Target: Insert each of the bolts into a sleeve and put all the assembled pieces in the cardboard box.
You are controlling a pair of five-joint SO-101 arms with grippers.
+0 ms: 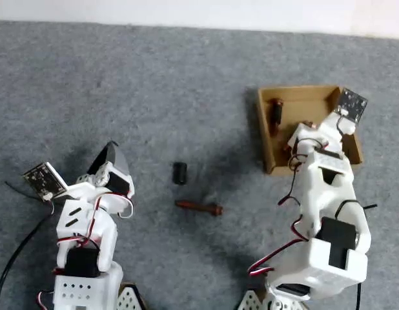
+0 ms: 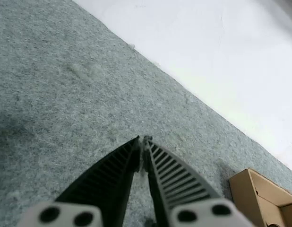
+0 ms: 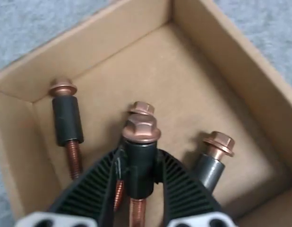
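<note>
While the right gripper [image 3: 139, 161] hangs inside the cardboard box [image 3: 113, 35], its ribbed black fingers are just opening at the nearest piece [image 3: 140, 142]. That piece has a smooth black cylindrical sleeve, a copper hex flange head on top and a threaded copper shank sticking out below. Just behind it a second hex head [image 3: 142, 108] peeks out, its body hidden by the nearest one. On the box floor either side of the gripper rest two more: a black-sleeved piece [image 3: 67, 118] with exposed thread, and a grey-sleeved piece [image 3: 213, 163], tilted. The box is plain brown card with low straight walls.

The left gripper [image 2: 142, 142] is pinched closed on nothing, its ribbed fingertips touching, over fuzzy grey carpet [image 2: 65, 94]. In the high view a loose sleeve [image 1: 179, 172], a short black cylinder, sits off to its side, toward the right arm. Just beside that sleeve a bare bolt [image 1: 198, 207] lies flat, copper, well apart from the box.
</note>
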